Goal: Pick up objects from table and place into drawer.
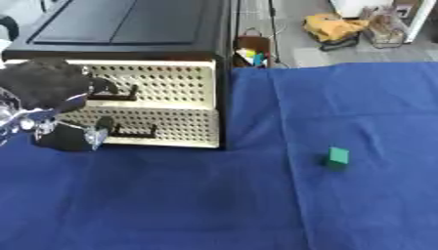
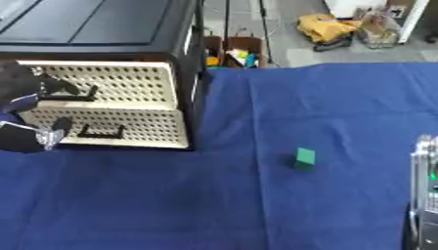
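Observation:
A small green block [image 1: 338, 157] stands on the blue cloth, right of centre and well apart from both hands. A black cabinet [image 1: 128, 24] at the back left holds two cream perforated drawers, the upper drawer [image 1: 171, 83] and the lower drawer [image 1: 171, 127]. Each has a black handle, and both fronts look nearly flush. My left hand [image 1: 47, 90] hovers in front of the drawers' left end. It is open, with one finger [image 1: 107, 87] reaching to the left end of the upper handle [image 1: 120, 95] and the thumb [image 1: 97, 133] lower down. A silver part of my right arm [image 2: 424, 195] shows at the right edge.
The blue cloth [image 1: 171, 205] covers the table. Beyond the far edge, on the floor, stand a box of small items [image 1: 253, 51], a yellow bag [image 1: 332, 27] and a wire basket [image 1: 385, 31].

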Motion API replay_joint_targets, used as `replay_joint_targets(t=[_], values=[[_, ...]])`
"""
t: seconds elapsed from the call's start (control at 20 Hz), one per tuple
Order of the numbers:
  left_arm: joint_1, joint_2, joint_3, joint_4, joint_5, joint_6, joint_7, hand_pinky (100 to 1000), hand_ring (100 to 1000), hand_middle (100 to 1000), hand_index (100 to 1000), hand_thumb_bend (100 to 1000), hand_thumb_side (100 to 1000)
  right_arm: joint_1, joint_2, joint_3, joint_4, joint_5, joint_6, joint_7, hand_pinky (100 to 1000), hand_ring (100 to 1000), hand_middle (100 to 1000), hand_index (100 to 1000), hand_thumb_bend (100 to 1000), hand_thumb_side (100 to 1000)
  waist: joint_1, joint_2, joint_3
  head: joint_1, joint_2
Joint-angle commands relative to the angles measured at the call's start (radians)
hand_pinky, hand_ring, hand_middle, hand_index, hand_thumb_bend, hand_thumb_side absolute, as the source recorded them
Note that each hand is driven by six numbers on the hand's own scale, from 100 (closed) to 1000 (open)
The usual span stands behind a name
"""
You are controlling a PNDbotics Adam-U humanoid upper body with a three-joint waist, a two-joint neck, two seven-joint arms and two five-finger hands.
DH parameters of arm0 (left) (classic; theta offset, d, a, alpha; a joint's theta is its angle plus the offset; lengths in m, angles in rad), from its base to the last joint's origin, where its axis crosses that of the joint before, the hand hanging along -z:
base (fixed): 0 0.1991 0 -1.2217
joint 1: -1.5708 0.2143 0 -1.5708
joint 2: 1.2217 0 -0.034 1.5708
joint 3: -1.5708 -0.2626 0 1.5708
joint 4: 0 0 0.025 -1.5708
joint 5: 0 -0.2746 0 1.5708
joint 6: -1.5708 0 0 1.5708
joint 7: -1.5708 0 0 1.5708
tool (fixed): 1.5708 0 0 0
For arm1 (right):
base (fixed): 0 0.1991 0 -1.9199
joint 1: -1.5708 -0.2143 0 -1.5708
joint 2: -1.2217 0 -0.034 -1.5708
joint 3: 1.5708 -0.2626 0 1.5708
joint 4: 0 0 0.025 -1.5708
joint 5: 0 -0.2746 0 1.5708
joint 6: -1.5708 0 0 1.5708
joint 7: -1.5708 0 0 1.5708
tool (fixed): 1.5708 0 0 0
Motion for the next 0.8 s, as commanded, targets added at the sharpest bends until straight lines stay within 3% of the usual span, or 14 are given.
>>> replay_joint_targets(t=[0.05, 0.8], values=[[-0.015, 0.014, 0.008, -0.012, 0.001, 0.012, -0.002, 100, 100, 100, 885, 100, 520, -0.018, -0.016, -0.002, -0.015, -0.008, 0.000, -0.004, 689, 730, 579, 724, 100, 1000, 0.001, -0.016, -0.002, 0.006, -0.012], [0.000, 0.004, 0.013, -0.012, 0.064, 0.067, -0.019, 100, 100, 100, 841, 100, 533, -0.024, -0.019, -0.003, -0.015, -0.009, 0.006, -0.007, 690, 730, 577, 724, 100, 1000, -0.002, -0.006, -0.006, 0.012, -0.018]])
